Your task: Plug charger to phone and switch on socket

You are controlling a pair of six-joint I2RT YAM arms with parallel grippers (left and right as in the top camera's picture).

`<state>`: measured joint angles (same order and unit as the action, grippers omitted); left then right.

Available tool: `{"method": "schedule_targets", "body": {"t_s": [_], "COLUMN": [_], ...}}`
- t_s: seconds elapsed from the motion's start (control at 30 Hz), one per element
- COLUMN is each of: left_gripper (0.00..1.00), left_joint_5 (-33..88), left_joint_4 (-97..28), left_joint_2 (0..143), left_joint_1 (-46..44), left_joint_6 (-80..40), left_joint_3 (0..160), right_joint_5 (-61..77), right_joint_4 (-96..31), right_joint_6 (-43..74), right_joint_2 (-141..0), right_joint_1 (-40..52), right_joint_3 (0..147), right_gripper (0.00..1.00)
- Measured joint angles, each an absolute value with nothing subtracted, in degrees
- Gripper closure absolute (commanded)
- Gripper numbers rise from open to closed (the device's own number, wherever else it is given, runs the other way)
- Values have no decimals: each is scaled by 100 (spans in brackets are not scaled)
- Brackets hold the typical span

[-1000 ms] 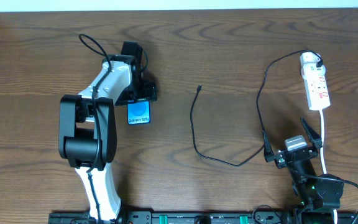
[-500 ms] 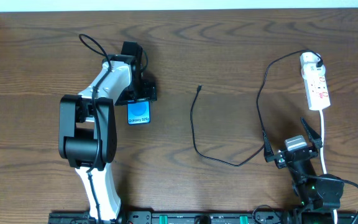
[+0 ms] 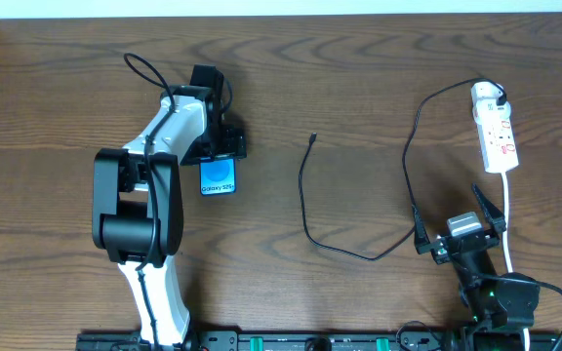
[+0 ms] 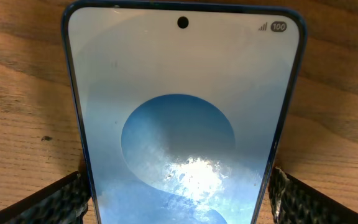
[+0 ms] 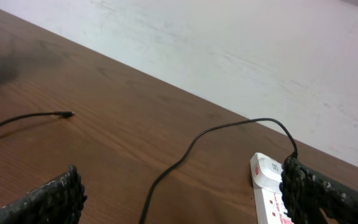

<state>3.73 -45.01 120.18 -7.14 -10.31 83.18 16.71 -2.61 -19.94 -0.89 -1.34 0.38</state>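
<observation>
Wooden table (image 3: 359,78), mid-task: left gripper (image 3: 220,148) spread wide astride phone (image 3: 218,178) at far left, likely to steady it; charger (image 3: 305,210), plugged into socket (image 3: 496,136) at far right, tip loose mid-table; right gripper (image 3: 460,232) gaping, empty, near right.

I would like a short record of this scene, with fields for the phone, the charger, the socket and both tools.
phone: flat on the table, screen lit
charger: loose on the table; connector tip free, apart from the phone; plug at the socket's far end
socket: white strip on the right; switch state too small to tell
left tool: one finger on each side of the phone; whether it grips cannot be told
right tool: open, empty, near the socket
</observation>
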Motion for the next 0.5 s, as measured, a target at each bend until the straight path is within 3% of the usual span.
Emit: {"method": "schedule_targets", "body": {"t_s": [0.13,0.5], "left_gripper": [14,17], "left_joint_5": [375,381], "left_joint_4": [-4519,-4558], "left_joint_2": [12018,12016], "left_joint_1": [-714,-714], "left_joint_6": [-1024,-786], "left_joint_3": [8318,8315], "right_joint_5": [1671,1673], "right_joint_4": [-263,-263], "right_joint_6": [-1994,-1994], "right_joint_2": [-89,-89], "right_joint_1": [-134,-134], "right_joint_3": [38,38], "right_gripper": [1,1]}}
